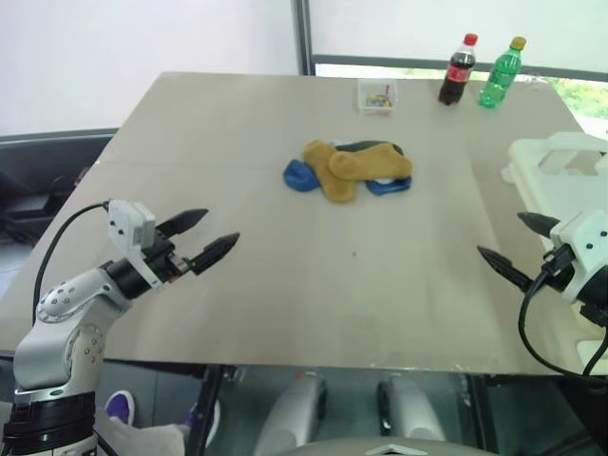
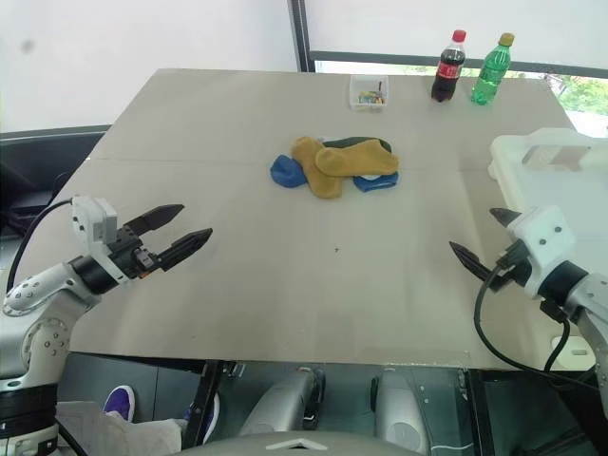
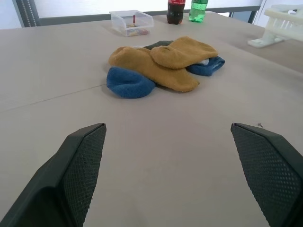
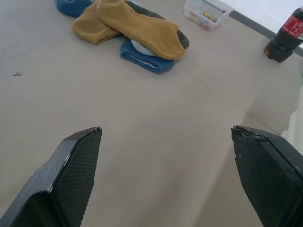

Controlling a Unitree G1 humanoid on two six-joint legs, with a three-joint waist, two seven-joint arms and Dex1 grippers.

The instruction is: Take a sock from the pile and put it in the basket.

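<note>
Pile of loose soft socks [image 1: 350,169], mustard, blue, dark green: mid-worktop [image 1: 285,294], untouched. Large cream-white plastic basket [image 1: 560,171]: right edge, contents unseen. Left tool [image 1: 205,238], right tool [image 1: 518,249]: fingers apart, empty, well short of pile. Nothing moved yet; whole task remaining.

I see soft, even daylight, apparently from the window [image 1: 446,33] behind the table [image 1: 285,285], which is overexposed to white. The tabletop shows no glare and only faint shadows. The head views are sharp; the wrist views' near fingers [image 3: 80,161] look slightly soft.
</note>
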